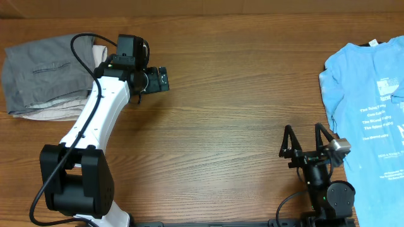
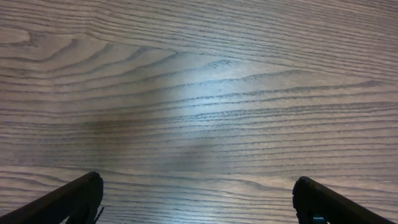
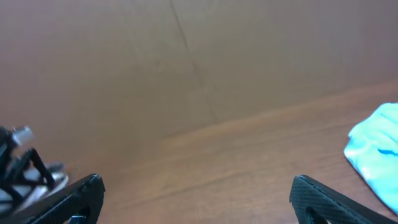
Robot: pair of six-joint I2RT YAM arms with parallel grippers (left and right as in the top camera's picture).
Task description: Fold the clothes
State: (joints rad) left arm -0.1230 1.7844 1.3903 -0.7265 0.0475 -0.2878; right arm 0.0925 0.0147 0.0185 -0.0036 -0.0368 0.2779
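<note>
The clothes, dark-grey shorts (image 1: 41,69) with a slit pocket, lie folded at the table's far left on top of a pale beige garment (image 1: 57,108). My left gripper (image 1: 158,79) hangs just right of that pile, off the cloth. In the left wrist view my left gripper (image 2: 199,196) is open over bare wood, with nothing between its fingers. My right gripper (image 1: 305,139) stands open near the front edge at the right, empty. The right wrist view shows my right gripper (image 3: 198,196) wide apart above the table.
A light-blue T-shirt (image 1: 369,107) with white print is spread at the right edge, close beside the right arm; a corner of the T-shirt (image 3: 376,149) shows in the right wrist view. Brown wooden tabletop (image 1: 227,120) lies between the arms.
</note>
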